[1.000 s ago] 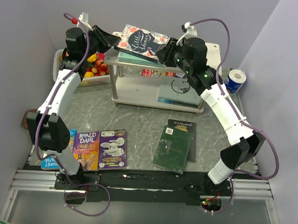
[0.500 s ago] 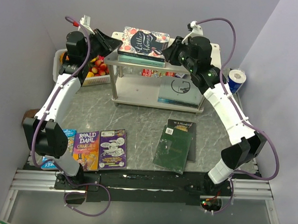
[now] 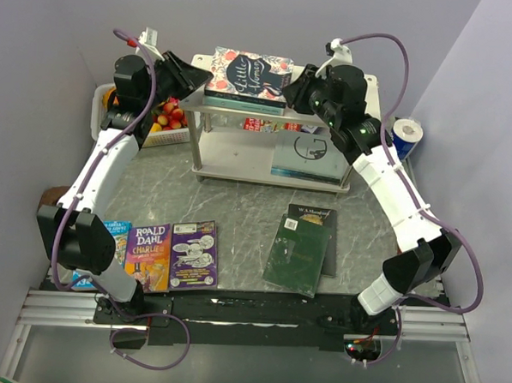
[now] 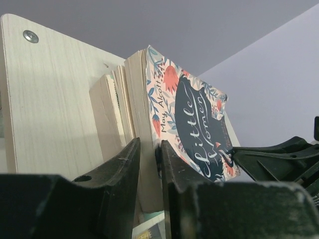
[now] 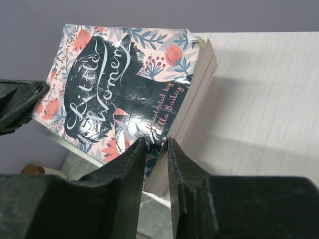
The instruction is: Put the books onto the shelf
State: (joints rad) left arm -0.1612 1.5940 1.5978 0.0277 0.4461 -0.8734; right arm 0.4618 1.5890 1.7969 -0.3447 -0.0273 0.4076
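Books [image 3: 247, 75] are lying stacked on the top board of the shelf [image 5: 259, 99]. The left gripper [image 4: 149, 149] and right gripper [image 5: 156, 144] are flanking the stack, jaws narrowly parted, gripping nothing. Other paperbacks [image 3: 171, 254] are lying on the table [image 3: 238, 199].

Little Women book [image 3: 247, 73] tops the stack [image 3: 242, 100] on the top board of the shelf [image 3: 232, 152], my left pincer [image 3: 193, 72] just left of it, right pincer [image 3: 294, 85] just right.
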